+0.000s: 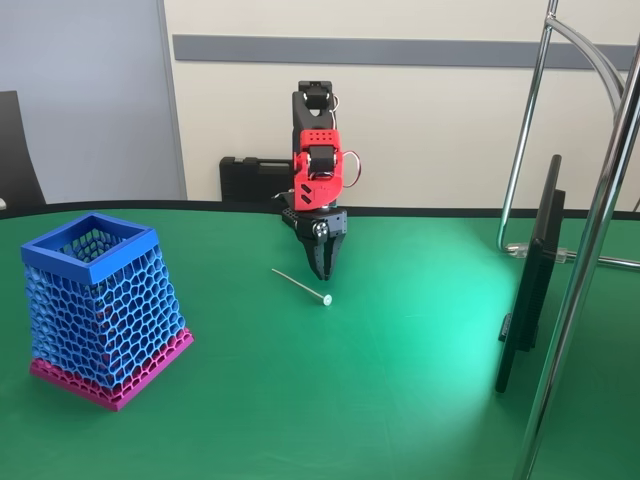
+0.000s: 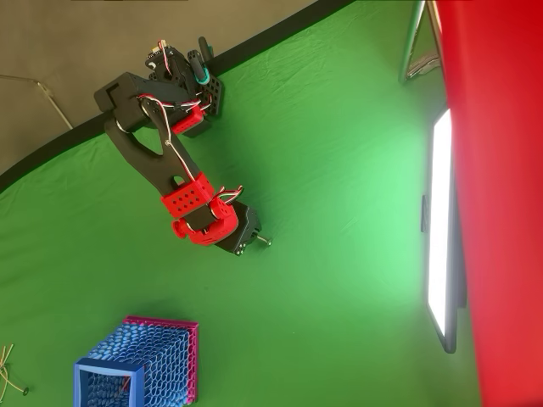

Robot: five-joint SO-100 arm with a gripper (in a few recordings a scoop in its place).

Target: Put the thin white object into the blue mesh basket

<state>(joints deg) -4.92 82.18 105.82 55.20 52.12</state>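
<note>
Office or lab: green-clothed table (image 1: 420, 400), plain wall, grey door, chrome stand (image 1: 590, 250) (meeting-room look).

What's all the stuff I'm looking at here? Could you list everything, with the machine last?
Table cover: one, green, under everything.
Stick: one, thin, off-white, small knob at its near end, lying flat on the cover just in front of the gripper.
Basket: one, blue mesh with pink base, standing upright at the left in the fixed view.
Screen: one, black, seen edge-on at the right.
Metal stand: one, chrome tubes, far right.
Case: one, black, behind the table.
Arm: one, red and black, reaching down to the cover.
Gripper: one, black, pointing down beside the stick, holding nothing.
</note>
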